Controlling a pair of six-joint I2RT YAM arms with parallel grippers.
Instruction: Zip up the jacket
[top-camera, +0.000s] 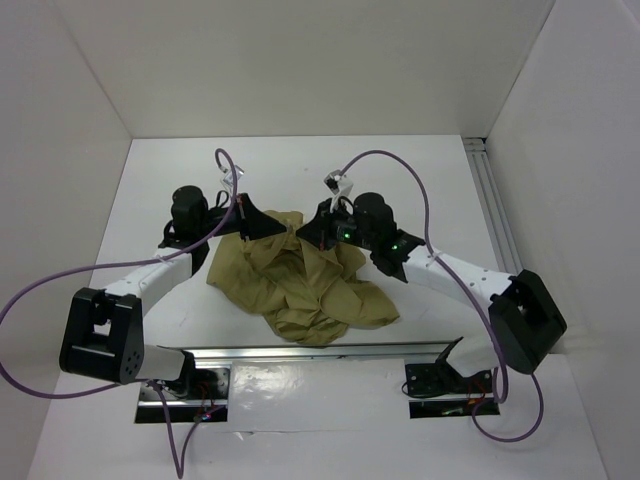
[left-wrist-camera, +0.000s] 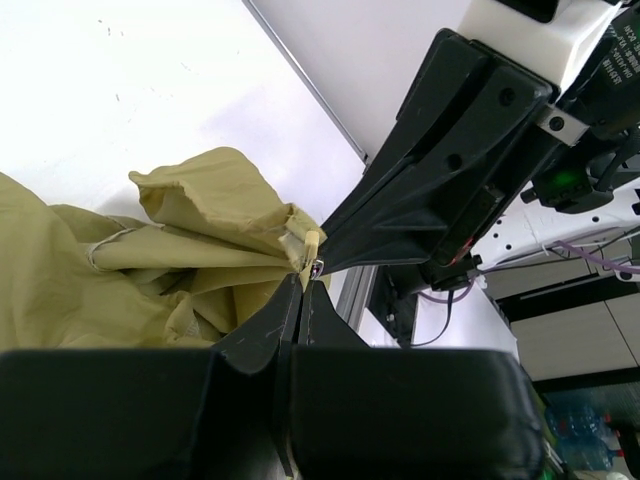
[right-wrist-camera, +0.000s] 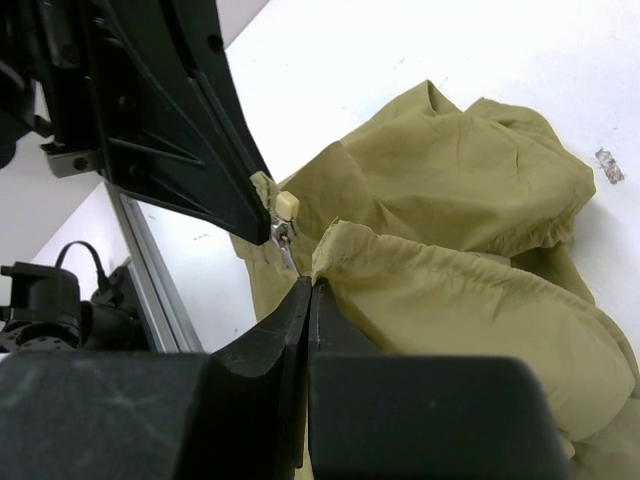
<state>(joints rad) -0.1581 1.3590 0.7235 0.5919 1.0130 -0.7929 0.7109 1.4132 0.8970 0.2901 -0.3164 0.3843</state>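
Observation:
The olive-tan jacket lies crumpled on the white table between the arms. My two grippers meet tip to tip over its far edge. My left gripper is shut on the jacket's edge beside a small beige tab. My right gripper is shut, with the metal zipper pull running down into its jaws next to a fold of the jacket. In the left wrist view my own gripper touches the right gripper's tip. The zipper teeth are hidden in the folds.
White walls enclose the table at the back and on both sides. An aluminium rail runs along the right wall. A shiny metal plate lies at the near edge between the arm bases. Purple cables loop above the arms.

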